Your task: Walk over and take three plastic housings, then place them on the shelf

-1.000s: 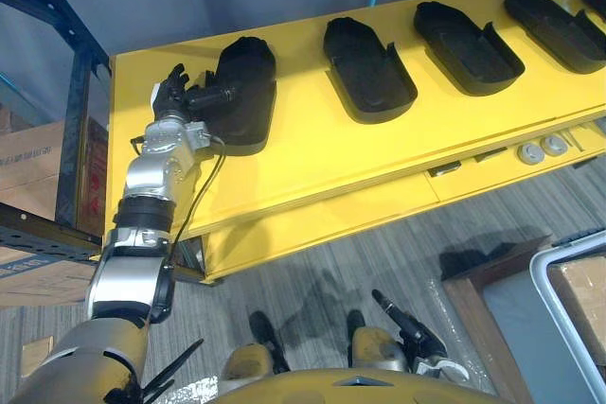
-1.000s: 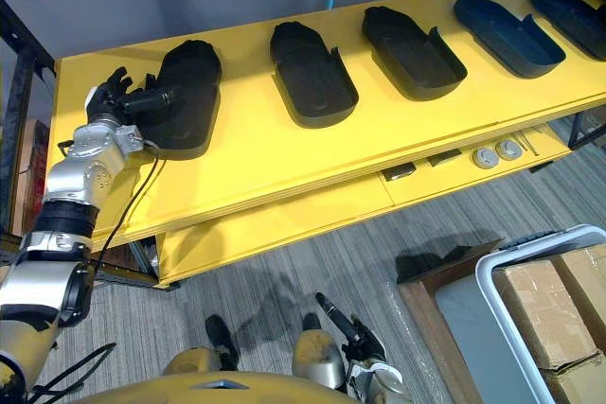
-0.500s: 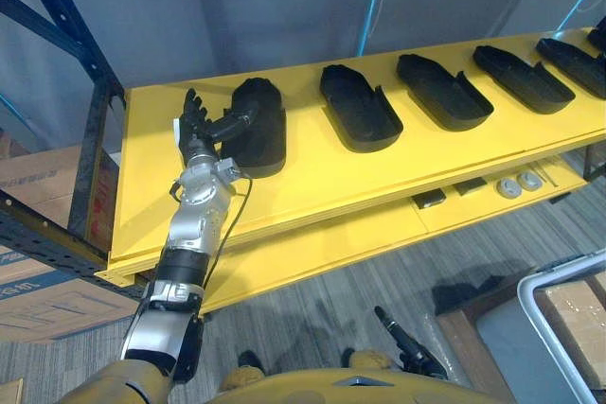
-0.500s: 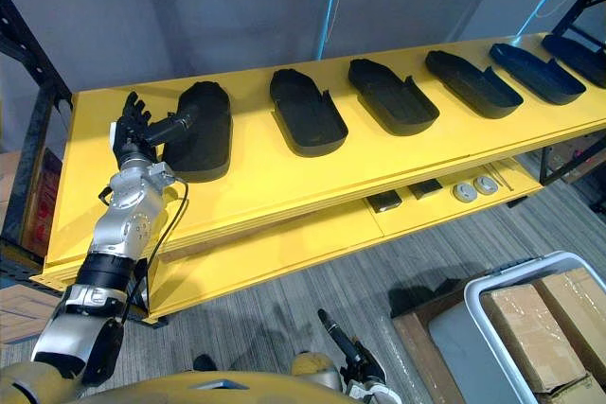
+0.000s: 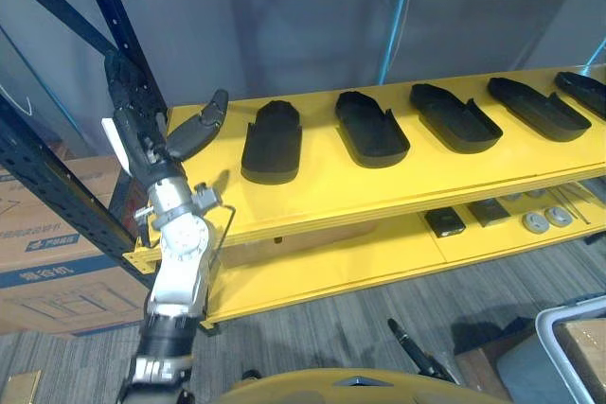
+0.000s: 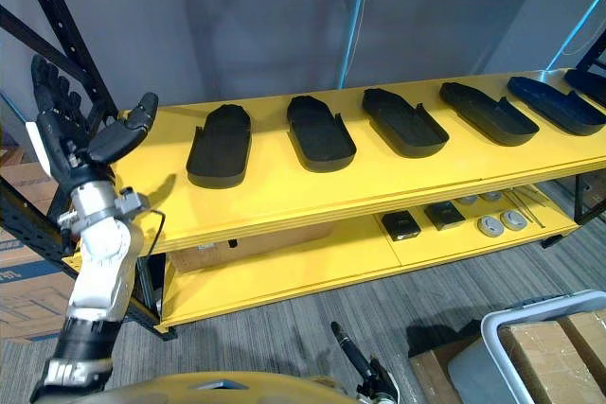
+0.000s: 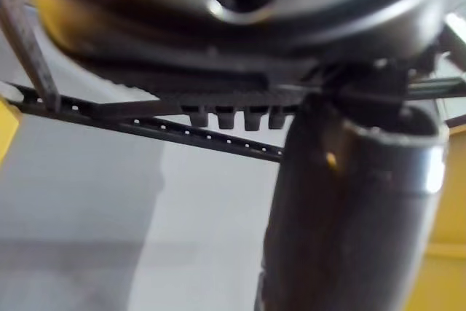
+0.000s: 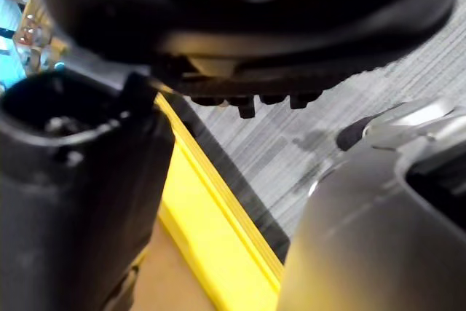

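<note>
Plastic housing [image 5: 272,142] at the left end now lies free on the yellow shelf [image 5: 322,201]: your left hand [image 5: 142,131] has lifted clear, fingers [image 5: 125,84] spread, holding nothing. That placement looks finished.

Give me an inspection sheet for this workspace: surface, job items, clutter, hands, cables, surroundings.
Surface: yellow shelf, top deck with a lower deck beneath.
Job's things: black plastic housings in a row on the top deck; leftmost housing is nearest the left hand; none held.
Clutter: small dark boxes and round discs on the lower deck.
Hands: left hand held up, open, empty; right hand low, state unclear.
Cables: thin black cable along the left forearm.
Surroundings: rack upright, cardboard boxes at left, white-rimmed bin at right, grey floor.
</note>
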